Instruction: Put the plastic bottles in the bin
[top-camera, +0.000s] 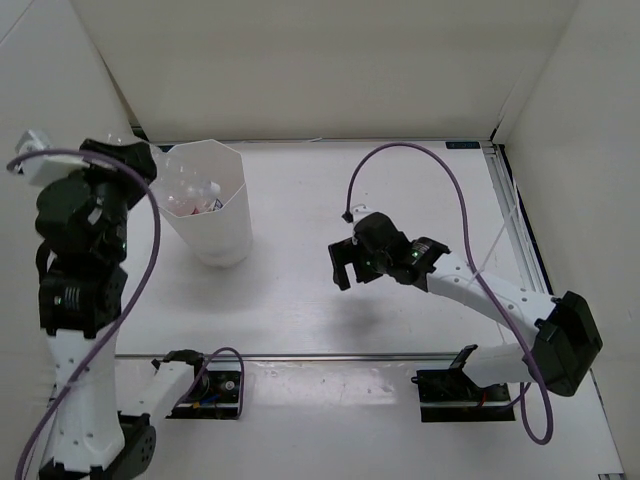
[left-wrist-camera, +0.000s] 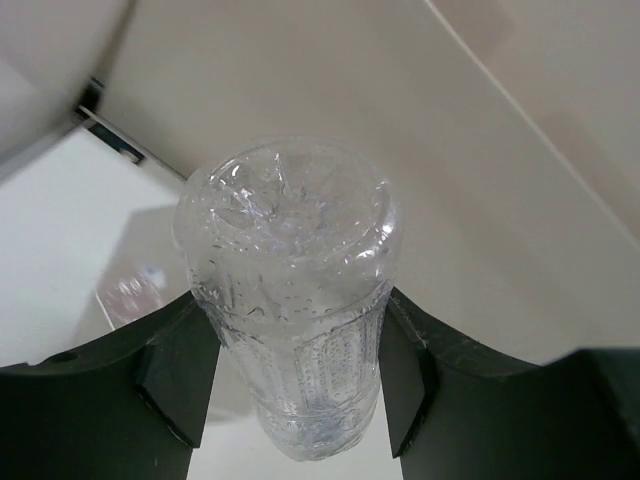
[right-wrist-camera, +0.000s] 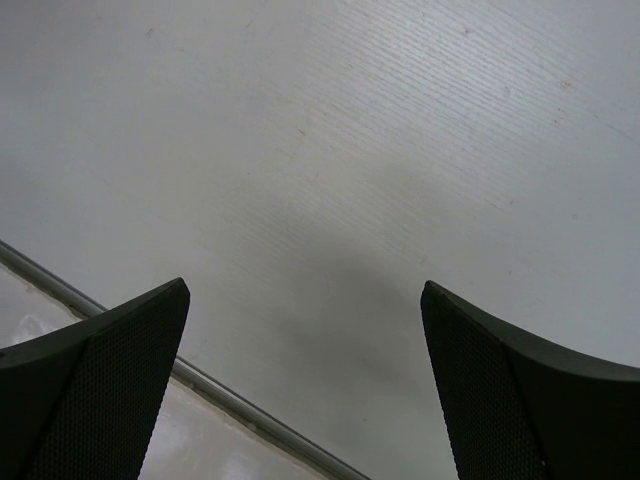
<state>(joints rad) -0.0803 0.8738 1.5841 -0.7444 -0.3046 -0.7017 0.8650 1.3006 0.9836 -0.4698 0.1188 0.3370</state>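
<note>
1. Right claw (top-camera: 345, 268) hangs spread wide and empty over the table (top-camera: 400, 180), well apart from the bin (top-camera: 228, 235).
2. Left claw (left-wrist-camera: 292, 375) clenches a clear bottle (left-wrist-camera: 290, 250), base pointing outward past the fingers (left-wrist-camera: 180, 385), just beside the bin's left rim; the bin lies to its right.

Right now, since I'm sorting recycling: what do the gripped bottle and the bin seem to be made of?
The bottle: clear, glossy thin plastic; the wall behind shows through it, and its ribbed sides and moulded base catch highlights. The bin: likely white plastic, smooth, somewhat translucent; thin faceted walls with a soft sheen.
</note>
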